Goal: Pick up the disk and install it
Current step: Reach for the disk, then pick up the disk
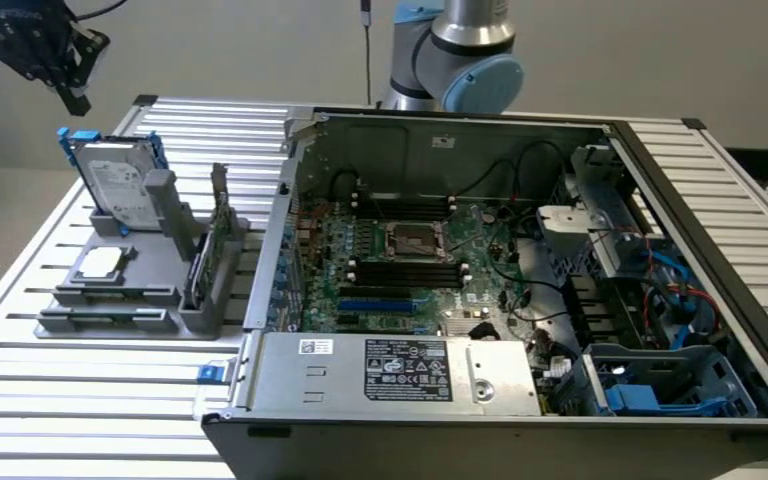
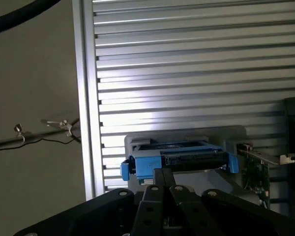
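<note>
disk stood on edge in the back slot of the grey holder, blue carrier around it, white label toward the exterior camera. gripper was clenched and empty, hanging above the disk and apart from it, a bit toward the exterior view's left. From the wrist view the disk sat edge-on just past the closed gripper.

Same holder carried a small square chip lying flat in front of the disk, and a green card upright on the side toward the case. Open PC case lay just beside the holder on the exterior view's right, motherboard exposed.

Everything sat on a table of ribbed aluminium slats, with bright glare across the slats in the wrist view. Arm base rose at the far edge behind the case. Plain pale wall behind. Beige floor past the table edge, with a thin wire across it.
</note>
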### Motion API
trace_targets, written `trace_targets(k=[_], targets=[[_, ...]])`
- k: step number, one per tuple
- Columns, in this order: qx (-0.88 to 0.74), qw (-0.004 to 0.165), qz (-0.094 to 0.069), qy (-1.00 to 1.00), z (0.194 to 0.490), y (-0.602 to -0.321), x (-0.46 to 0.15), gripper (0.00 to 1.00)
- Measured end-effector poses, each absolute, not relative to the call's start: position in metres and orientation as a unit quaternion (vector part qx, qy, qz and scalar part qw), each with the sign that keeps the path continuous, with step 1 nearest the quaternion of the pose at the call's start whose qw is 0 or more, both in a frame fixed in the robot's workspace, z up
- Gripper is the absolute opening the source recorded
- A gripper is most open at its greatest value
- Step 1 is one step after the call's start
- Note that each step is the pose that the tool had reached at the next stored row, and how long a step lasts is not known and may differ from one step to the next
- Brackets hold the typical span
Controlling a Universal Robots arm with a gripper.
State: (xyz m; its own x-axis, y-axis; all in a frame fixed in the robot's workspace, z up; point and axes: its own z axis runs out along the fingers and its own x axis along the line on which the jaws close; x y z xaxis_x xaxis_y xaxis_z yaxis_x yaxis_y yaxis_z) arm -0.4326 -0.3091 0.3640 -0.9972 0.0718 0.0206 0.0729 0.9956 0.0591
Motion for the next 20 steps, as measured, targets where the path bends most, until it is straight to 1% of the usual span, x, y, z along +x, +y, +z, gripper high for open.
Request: trace_targets(k=[15, 20], targets=[[-0.035, 0.009, -0.03, -0.999, 0.364, -0.309, -0.4364, 0.11], [-0.01, 0.01, -0.03, -0.999, 0.3639, -0.309, -0.4378, 0.11]])
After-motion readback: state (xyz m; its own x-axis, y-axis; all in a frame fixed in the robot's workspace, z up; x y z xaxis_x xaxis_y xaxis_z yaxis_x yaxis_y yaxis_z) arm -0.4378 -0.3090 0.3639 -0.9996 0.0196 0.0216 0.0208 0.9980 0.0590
